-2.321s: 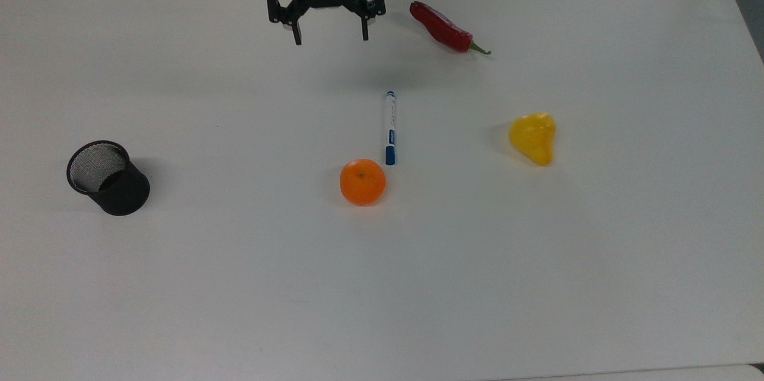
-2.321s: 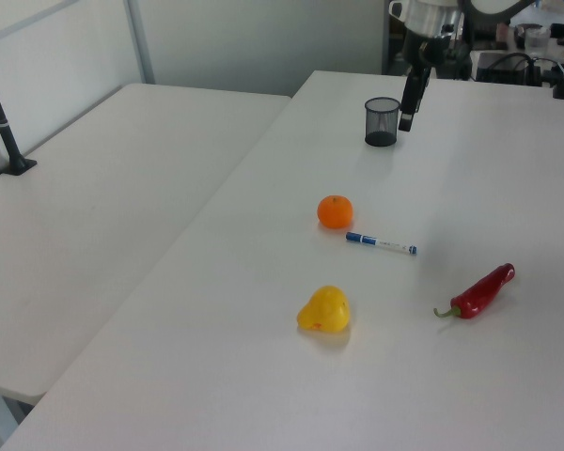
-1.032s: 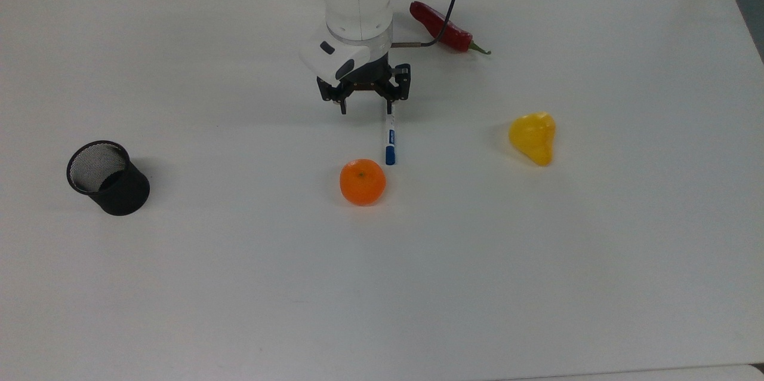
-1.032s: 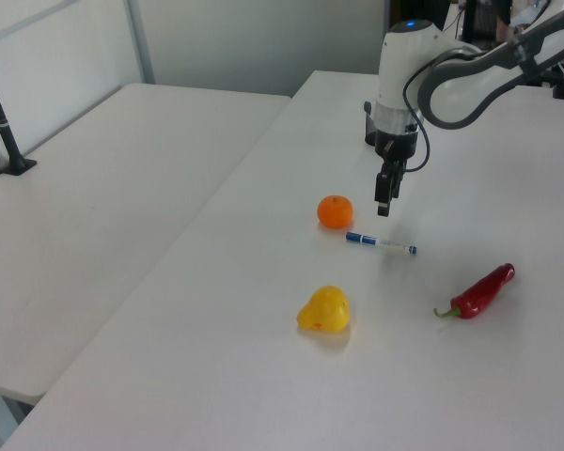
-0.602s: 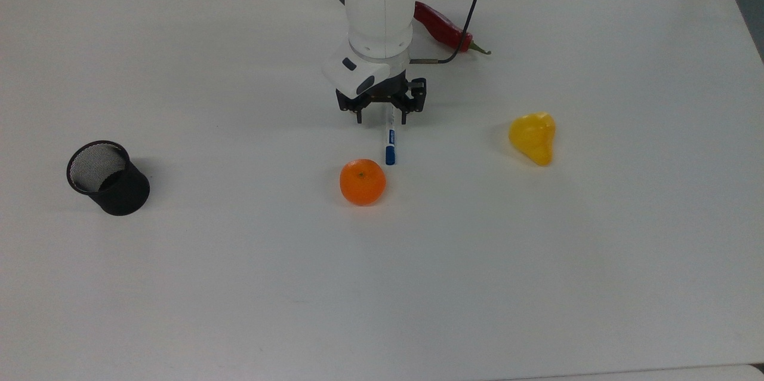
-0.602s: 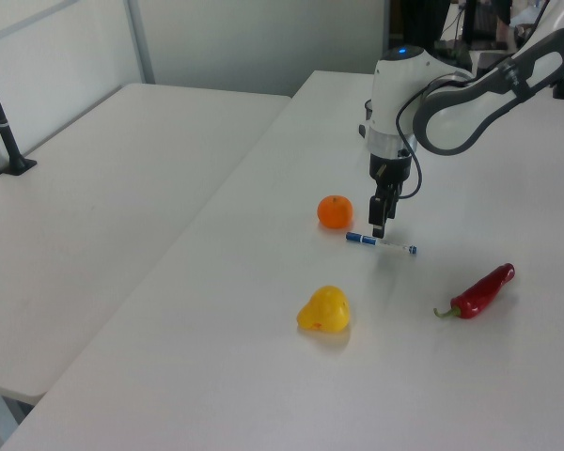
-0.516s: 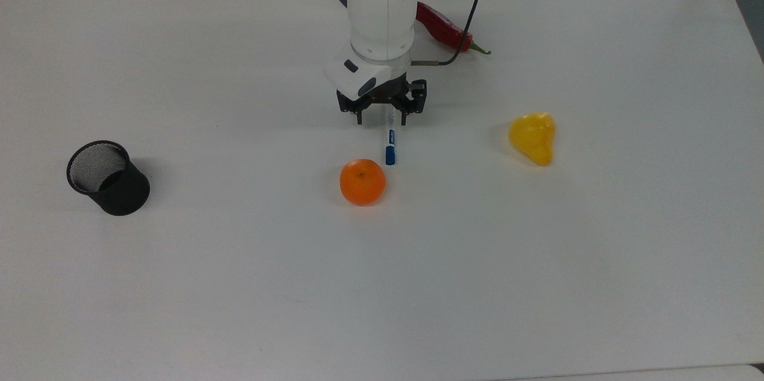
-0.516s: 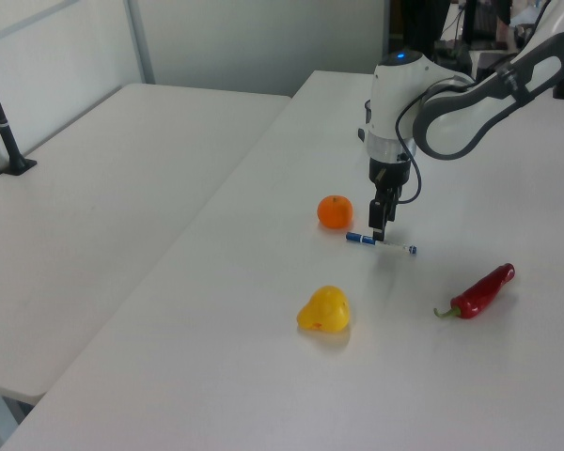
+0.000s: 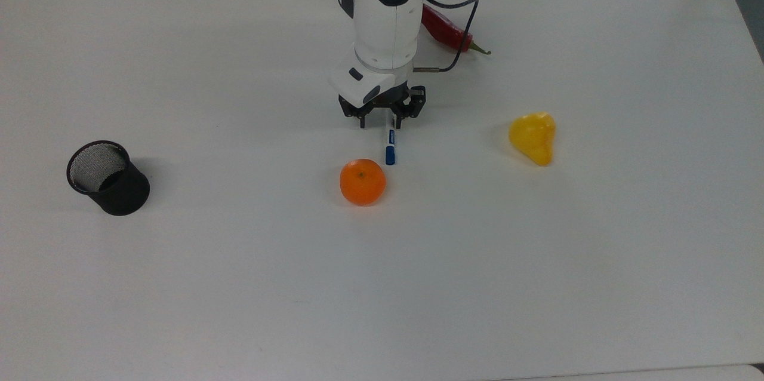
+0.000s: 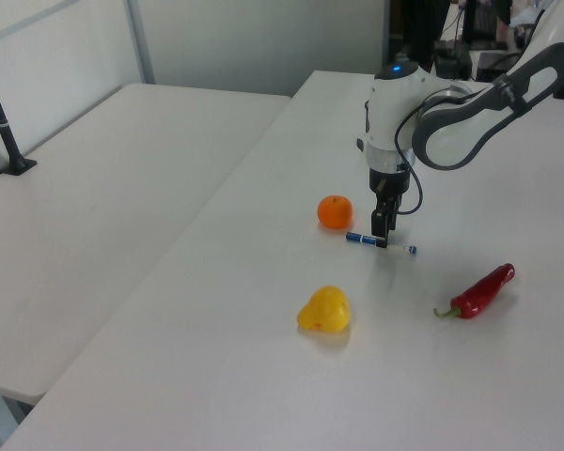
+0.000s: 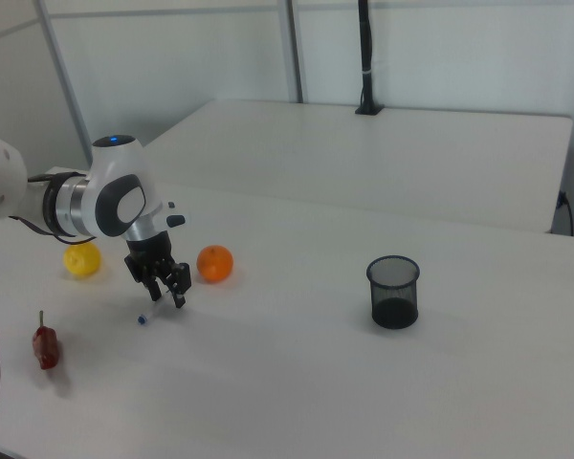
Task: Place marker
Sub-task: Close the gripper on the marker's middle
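One claw (image 9: 377, 125) is set low over the counter (image 9: 537, 261), pointing straight down, fingers parted and straddling the marker (image 9: 390, 148) across its long axis; nothing is gripped yet, as far as can be judged. The marker is lying flat on the counter, blue cap end toward the orange (image 9: 362, 181), which is just beside that end; whether they touch cannot be told. The straddle is placed on the white barrel away from the cap, presumably so the fingers stay apart from the orange when closed. In the left view the claw (image 10: 383, 240) is seen right down at the marker (image 10: 382, 243), so a grasp is judged imminent. A black mesh cup (image 9: 107, 177) is standing upright with its mouth open, well apart at the top view's left, the likely drop target, though that is not stated by the task. A red chili (image 9: 444, 30) behind the arm and a yellow pear-shaped fruit (image 9: 533, 137) at the top view's right are kept well apart from the approach line. Risk: the round barrel may be rolled if one finger makes contact first.
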Action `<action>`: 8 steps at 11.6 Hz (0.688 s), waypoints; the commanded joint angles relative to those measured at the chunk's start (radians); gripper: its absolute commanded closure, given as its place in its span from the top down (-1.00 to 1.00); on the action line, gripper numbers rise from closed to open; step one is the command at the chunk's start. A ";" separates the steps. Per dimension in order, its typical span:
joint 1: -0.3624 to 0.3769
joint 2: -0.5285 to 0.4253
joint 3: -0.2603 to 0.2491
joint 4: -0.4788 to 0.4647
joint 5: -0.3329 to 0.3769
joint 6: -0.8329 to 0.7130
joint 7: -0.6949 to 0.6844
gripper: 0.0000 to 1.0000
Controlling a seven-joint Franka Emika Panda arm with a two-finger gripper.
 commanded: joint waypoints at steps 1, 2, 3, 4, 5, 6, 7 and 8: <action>0.009 -0.001 0.003 -0.013 -0.037 0.029 0.025 -0.17; 0.009 -0.001 0.003 -0.013 -0.037 0.027 0.025 -0.39; 0.009 -0.001 0.003 -0.015 -0.037 0.027 0.025 -0.58; 0.012 -0.001 0.003 -0.016 -0.039 0.027 0.025 -0.83; 0.015 -0.001 0.003 -0.018 -0.039 0.026 0.025 -1.00; 0.015 -0.003 0.003 -0.024 -0.041 0.026 0.023 -1.00; 0.015 -0.006 0.003 -0.022 -0.039 0.023 0.023 -1.00; 0.012 -0.015 0.003 -0.019 -0.039 0.011 0.017 -1.00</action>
